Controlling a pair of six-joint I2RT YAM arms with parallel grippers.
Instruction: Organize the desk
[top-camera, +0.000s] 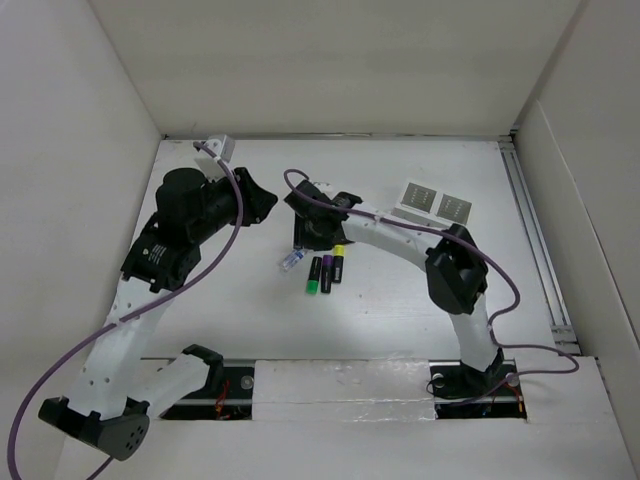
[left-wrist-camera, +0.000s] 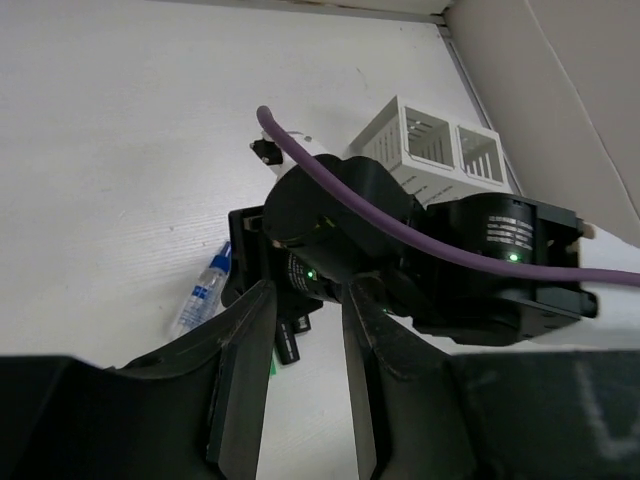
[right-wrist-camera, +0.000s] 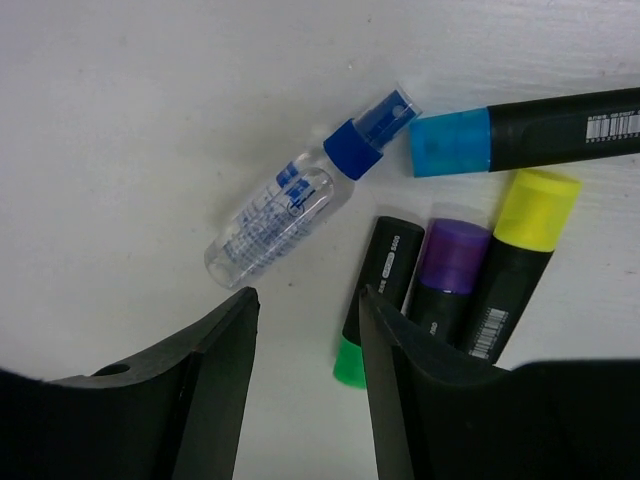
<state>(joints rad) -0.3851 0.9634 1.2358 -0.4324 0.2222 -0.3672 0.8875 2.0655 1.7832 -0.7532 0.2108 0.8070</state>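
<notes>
Hovering right gripper (right-wrist-camera: 305, 300), desk (right-wrist-camera: 120, 120) just beneath.

Blue-capped marker (right-wrist-camera: 530, 135), tail end beyond the edge; green-capped marker (right-wrist-camera: 395, 255) partly behind jaws
</notes>
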